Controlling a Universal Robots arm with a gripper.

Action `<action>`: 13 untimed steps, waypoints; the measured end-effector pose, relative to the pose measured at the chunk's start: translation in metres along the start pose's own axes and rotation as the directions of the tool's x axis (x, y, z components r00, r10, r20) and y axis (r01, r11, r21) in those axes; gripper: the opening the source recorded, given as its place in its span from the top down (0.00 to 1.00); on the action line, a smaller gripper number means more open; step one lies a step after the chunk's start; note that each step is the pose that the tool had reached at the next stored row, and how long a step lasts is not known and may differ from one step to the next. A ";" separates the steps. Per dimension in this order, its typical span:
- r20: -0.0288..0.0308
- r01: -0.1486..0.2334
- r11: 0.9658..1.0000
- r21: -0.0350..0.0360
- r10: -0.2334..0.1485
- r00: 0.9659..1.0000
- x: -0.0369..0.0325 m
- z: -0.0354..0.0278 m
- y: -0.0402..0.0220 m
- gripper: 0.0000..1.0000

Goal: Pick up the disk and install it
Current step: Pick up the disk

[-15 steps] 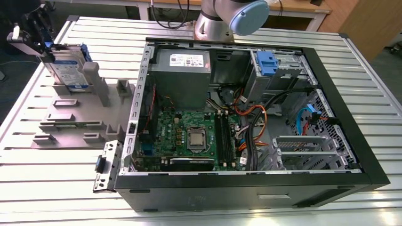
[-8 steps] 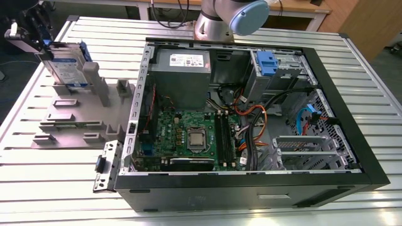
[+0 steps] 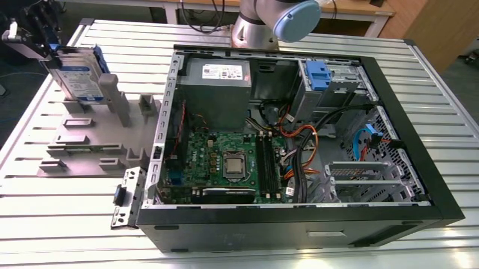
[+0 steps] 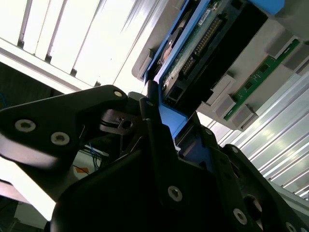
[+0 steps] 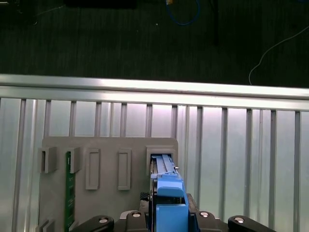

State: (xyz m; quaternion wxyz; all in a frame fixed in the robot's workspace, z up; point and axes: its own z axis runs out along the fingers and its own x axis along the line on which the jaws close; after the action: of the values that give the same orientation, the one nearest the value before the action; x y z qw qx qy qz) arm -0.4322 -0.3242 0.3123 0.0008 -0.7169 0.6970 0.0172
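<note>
The disk (image 3: pixel 78 77) stands on edge in a slot of the grey holder (image 3: pixel 82 143), at the exterior view's far left. Its white-and-blue label faces the camera and a blue carrier rail frames it. My gripper (image 3: pixel 33 39) is at the disk's upper end. In the second wrist view the black fingers (image 4: pixel 153 116) sit on either side of the blue rail, with the disk's (image 4: pixel 193 43) circuit side showing beyond them. In the first wrist view the disk (image 5: pixel 169 191) is edge-on in its slot, its blue rail between the parts of the gripper (image 5: pixel 169 220).
The open computer case (image 3: pixel 389 112) lies on the slatted metal table (image 3: pixel 67 213). Inside are a grey power supply (image 3: pixel 217 84), a motherboard (image 3: pixel 224 162), cables and a drive bay with a blue latch (image 3: pixel 318 75). A green memory stick (image 5: pixel 70 188) stands in another holder slot.
</note>
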 end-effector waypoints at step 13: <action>0.000 -0.001 1.000 0.000 0.001 1.000 -0.0003 -0.0133 0.0003 0.64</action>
State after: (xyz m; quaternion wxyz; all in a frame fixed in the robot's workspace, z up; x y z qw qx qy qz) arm -0.4322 -0.3242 0.3256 0.0007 -0.7165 0.6974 0.0171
